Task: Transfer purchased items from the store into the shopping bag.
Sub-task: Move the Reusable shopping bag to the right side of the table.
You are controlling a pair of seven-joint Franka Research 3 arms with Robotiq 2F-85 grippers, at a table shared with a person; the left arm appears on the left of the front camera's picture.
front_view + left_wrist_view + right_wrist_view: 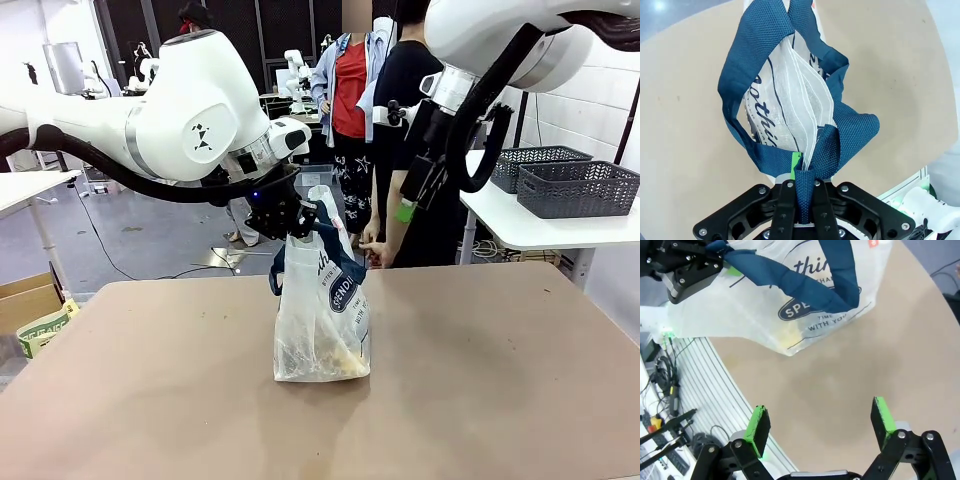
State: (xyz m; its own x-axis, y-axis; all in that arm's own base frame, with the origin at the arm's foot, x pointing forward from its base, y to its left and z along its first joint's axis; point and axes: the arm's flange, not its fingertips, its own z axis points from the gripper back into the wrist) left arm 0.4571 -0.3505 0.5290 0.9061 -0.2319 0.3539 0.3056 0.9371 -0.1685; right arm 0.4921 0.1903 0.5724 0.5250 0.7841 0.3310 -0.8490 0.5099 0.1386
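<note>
Currently clamped hard on a navy blue strap handle (805, 197): left gripper (297, 222), jaws pinched together with the webbing squeezed between them, a sliver of green pad (796, 161) visible beside the strap in the left wrist view. Hanging directly below that gripper: the shopping bag (322, 320), translucent white plastic, navy oval logo (343, 292) facing the robot's right, dark script lettering on the side panel. Bag bottom resting on the tan table (500, 380); top pulled up and gathered toward the gripper, second strap loop (740, 95) slack and draped out to one side of the fingers. Yellow and tan shapes (335, 358) visible through the plastic at the bag's base, well below the left gripper; individual packages not distinguishable.

Right gripper (821, 424): jaws spread wide, both green pads (760, 422) bare, nothing between them. Ahead of and above its fingertips in the right wrist view: the bag's logo side, well apart from the pads; bare table straight ahead between the fingers. In the front view, the right arm raised high at the picture's upper right, above and to the right of the bag.

Two dark grey slotted baskets (578, 188) on a white side table (530, 228), far right, well apart from both grippers. Person (415, 150) standing at the far edge of the table, behind the bag.
</note>
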